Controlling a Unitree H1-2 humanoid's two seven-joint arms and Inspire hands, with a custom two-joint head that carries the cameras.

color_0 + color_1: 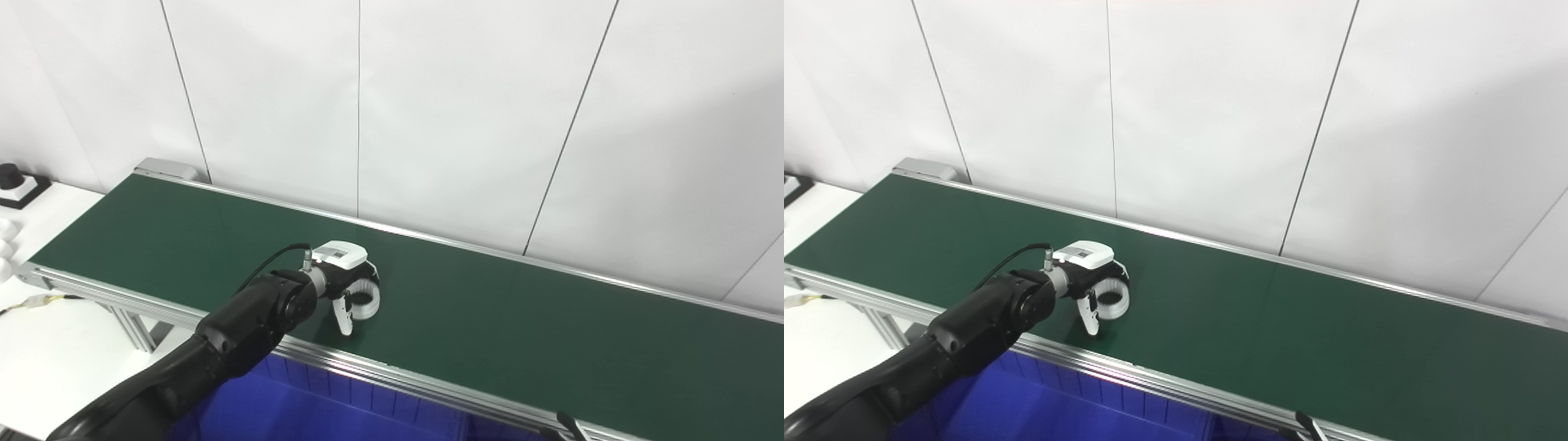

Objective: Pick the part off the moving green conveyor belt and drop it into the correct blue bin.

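Note:
A white ring-shaped part point(362, 300) lies on the green conveyor belt point(520, 318), near its front edge. My left hand point(343, 269) reaches over the belt from the lower left on a black arm. Its fingers curl round the far side of the ring and its thumb point(344, 318) rests against the ring's near left side. The ring sits at belt level inside this grip. A blue bin point(294, 410) stands below the belt's front rail. Only a thin dark tip, possibly of my right hand point(568, 424), shows at the bottom edge.
A silver rail point(392, 373) runs along the belt's front edge, with another along the back by the white panel wall. A white table point(43, 343) lies to the left, with a black knob on a base point(13, 180) at its far end.

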